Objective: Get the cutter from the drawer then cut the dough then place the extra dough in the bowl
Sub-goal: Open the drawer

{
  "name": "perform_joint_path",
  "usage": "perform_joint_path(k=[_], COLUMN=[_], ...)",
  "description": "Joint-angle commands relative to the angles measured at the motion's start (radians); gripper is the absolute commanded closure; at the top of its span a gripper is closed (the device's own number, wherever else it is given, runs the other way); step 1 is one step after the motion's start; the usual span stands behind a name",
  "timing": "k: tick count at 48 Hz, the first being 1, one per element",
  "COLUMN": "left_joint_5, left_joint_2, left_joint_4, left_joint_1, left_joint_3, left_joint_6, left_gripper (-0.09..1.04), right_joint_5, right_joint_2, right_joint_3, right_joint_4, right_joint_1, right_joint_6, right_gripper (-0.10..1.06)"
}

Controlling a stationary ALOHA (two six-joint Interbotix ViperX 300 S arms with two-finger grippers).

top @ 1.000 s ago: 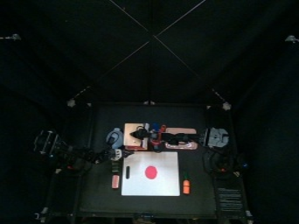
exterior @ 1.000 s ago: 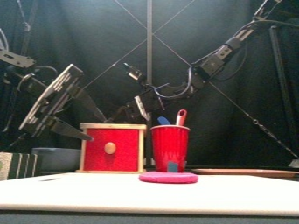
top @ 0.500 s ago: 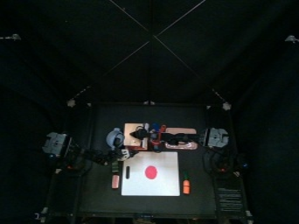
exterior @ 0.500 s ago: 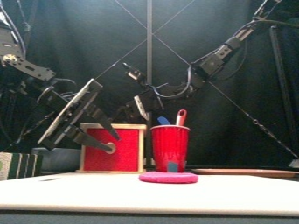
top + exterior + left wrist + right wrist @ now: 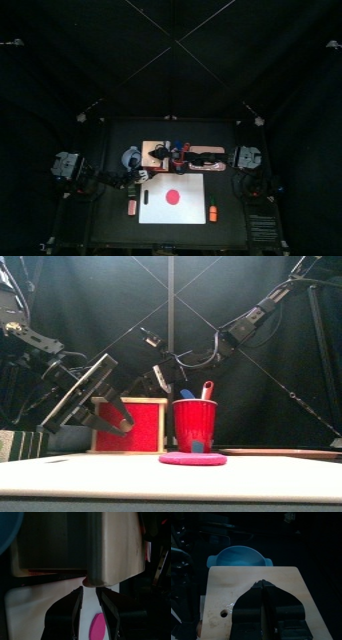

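Observation:
The pale wooden box [image 5: 147,148] stands behind the white cutting board [image 5: 195,188], its red drawer front [image 5: 142,437] facing forward and closed. My left gripper [image 5: 112,416] hangs right at that front, jaws a little apart around the drawer's knob. The right gripper [image 5: 264,585] is shut and presses its tips on the box's top [image 5: 231,587]; in the top view it [image 5: 166,153] lies over the box. A flat red dough disc [image 5: 173,196] lies on the board [image 5: 194,459]. No cutter shows.
A blue-grey bowl [image 5: 130,157] sits left of the box. The red cup [image 5: 195,424] with a blue and a red knife stands right of it. One orange toy [image 5: 132,208] lies left of the board, another [image 5: 211,212] at its right edge.
My left gripper has swung in from the left and down to the drawer front. The right gripper has stayed on the box top.

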Motion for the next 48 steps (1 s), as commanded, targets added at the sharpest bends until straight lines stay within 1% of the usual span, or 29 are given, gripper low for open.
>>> perform_joint_path(k=[1, 12, 16, 28, 36, 44, 48], left_joint_5=[-0.003, 0.000, 0.011, 0.023, 0.097, 0.074, 0.071], left_joint_2=[-0.018, -0.020, -0.023, -0.043, -0.057, -0.075, -0.083], left_joint_4=[0.015, 0.035, 0.040, 0.038, 0.037, -0.002, 0.000], left_joint_1=[0.002, 0.002, 0.003, 0.005, 0.015, 0.015, 0.021], left_joint_3=[-0.025, -0.043, -0.048, -0.028, -0.031, -0.032, -0.026], left_joint_6=[0.023, 0.133, 0.155, 0.147, 0.140, 0.121, 0.126], left_gripper=[0.27, 0.27, 0.27, 0.24, 0.24, 0.24, 0.25], right_joint_5=[0.002, 0.011, 0.012, 0.012, 0.014, 0.015, 0.020], right_joint_2=[-0.015, -0.014, -0.015, -0.015, -0.015, -0.015, -0.015], right_joint_3=[-0.018, -0.023, -0.025, -0.026, -0.026, -0.028, -0.028], right_joint_4=[0.002, 0.002, 0.002, 0.000, 0.002, 0.000, 0.000], right_joint_1=[0.003, 0.003, 0.005, 0.005, 0.005, 0.006, 0.008], right_joint_6=[0.002, 0.002, 0.002, 0.002, 0.002, 0.003, 0.003], right_gripper=[0.95, 0.95, 0.95, 0.95, 0.95, 0.95, 0.95])
